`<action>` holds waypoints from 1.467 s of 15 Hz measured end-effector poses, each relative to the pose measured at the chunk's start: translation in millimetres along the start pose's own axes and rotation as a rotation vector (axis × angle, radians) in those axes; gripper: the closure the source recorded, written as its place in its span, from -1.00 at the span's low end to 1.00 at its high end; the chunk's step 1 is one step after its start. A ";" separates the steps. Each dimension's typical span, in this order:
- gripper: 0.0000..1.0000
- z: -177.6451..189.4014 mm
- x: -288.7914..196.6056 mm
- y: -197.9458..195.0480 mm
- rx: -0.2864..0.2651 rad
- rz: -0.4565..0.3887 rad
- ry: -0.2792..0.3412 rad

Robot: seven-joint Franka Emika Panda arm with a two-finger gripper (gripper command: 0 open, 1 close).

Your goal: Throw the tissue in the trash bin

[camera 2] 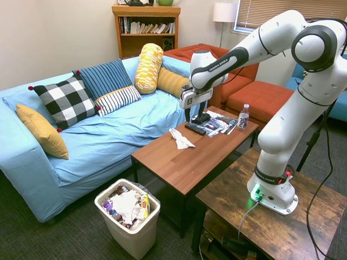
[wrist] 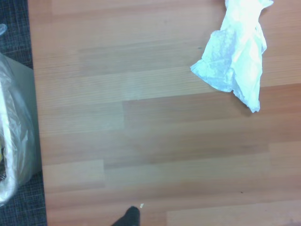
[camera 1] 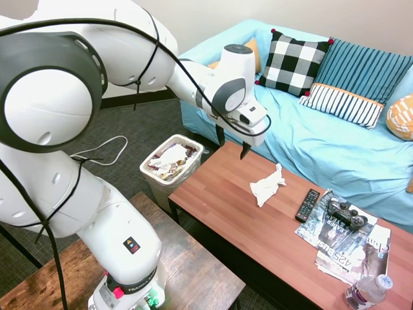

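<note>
**Claw open and empty above the table, tissue lying loose**

Claw [camera 1: 232, 146] hangs over the table's near end with its two dark fingers spread apart and nothing between them, clear of the wood.

A blue-covered sofa [camera 2: 108, 130] runs behind the scene, with a checked cushion [camera 1: 293, 62] and striped cushions [camera 1: 361, 71] along its back. In front of it stands the brown wooden table [camera 1: 245, 226]. The bin [camera 1: 171, 166] sits on the dark carpet just off the table's end, its white liner folded over the rim and rubbish already inside.

On the table's far end lie magazines [camera 1: 352, 248], with a game controller [camera 1: 346, 214] on top, a black remote [camera 1: 307, 205] beside them, and a water bottle [camera 1: 368, 292] at the corner.

Near the table's middle lies the tissue [camera 1: 266, 185], crumpled and white, apart from the claw and between it and the remote. The wrist view shows the tissue [wrist: 237, 56] on bare wood.
</note>
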State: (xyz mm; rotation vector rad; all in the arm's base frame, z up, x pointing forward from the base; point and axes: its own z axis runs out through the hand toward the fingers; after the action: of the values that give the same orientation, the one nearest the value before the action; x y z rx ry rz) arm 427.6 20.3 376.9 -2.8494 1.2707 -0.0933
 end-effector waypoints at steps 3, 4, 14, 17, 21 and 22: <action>-1.00 4.8 1.0 -3.9 0.010 0.010 -0.011; -1.00 10.0 4.6 -7.8 0.013 0.013 -0.010; -1.00 123.7 125.0 -63.6 -0.069 0.137 -0.032; -1.00 176.0 159.9 -75.7 -0.064 0.153 -0.066; -1.00 236.3 193.3 -81.1 -0.073 0.156 -0.087; -1.00 244.7 198.2 -84.6 -0.072 0.154 -0.086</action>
State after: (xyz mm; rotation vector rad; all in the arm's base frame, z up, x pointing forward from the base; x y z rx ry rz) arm 638.0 -72.0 145.5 -2.7668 1.4983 0.0788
